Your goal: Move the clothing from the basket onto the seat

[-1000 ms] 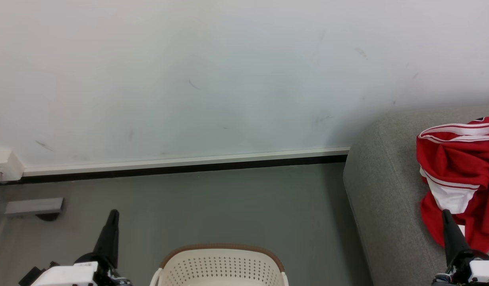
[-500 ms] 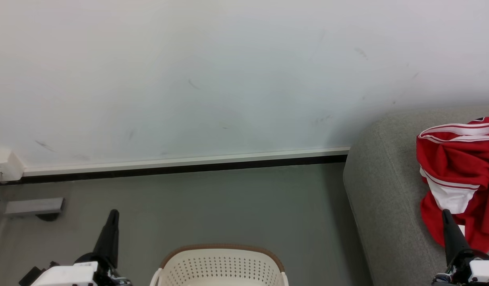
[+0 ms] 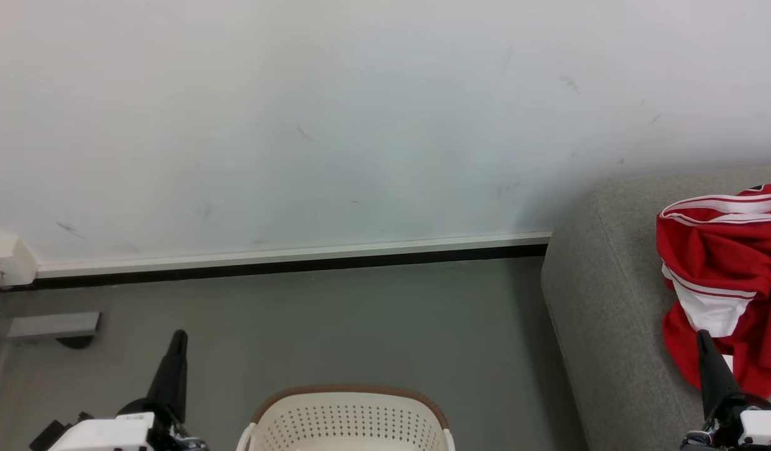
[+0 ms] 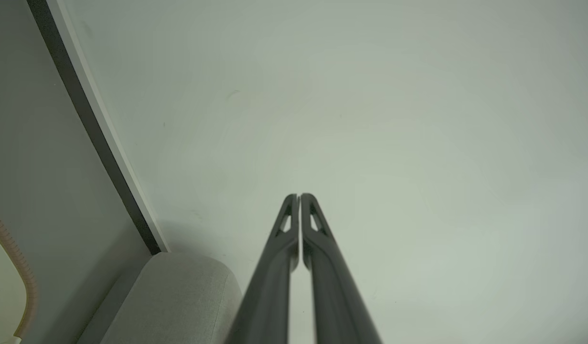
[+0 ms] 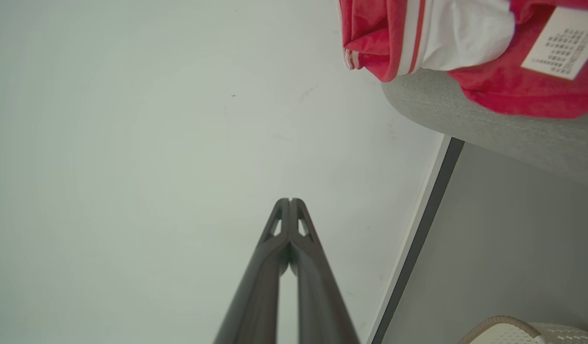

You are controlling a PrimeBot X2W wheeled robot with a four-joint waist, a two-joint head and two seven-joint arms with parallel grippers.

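Head view: the clothing [image 3: 720,263] lies heaped on the seat [image 3: 604,313], right; the basket [image 3: 351,416] stands on the floor [image 3: 360,326]. Left wrist view: left gripper [image 4: 299,197] fingers pressed together, empty. Right wrist view: right gripper [image 5: 290,200] likewise together, empty.

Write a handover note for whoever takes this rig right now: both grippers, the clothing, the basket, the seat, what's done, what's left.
Left gripper: shut, holding nothing, over the floor to the left of the basket.
Right gripper: shut, holding nothing, at the near edge of the clothing.
Clothing: lying crumpled on the seat, in neither gripper.
Basket: on the floor between the arms; its inside is mostly out of view.
Done: the red clothing is on the seat.
Left: probably only a check of the basket for more.
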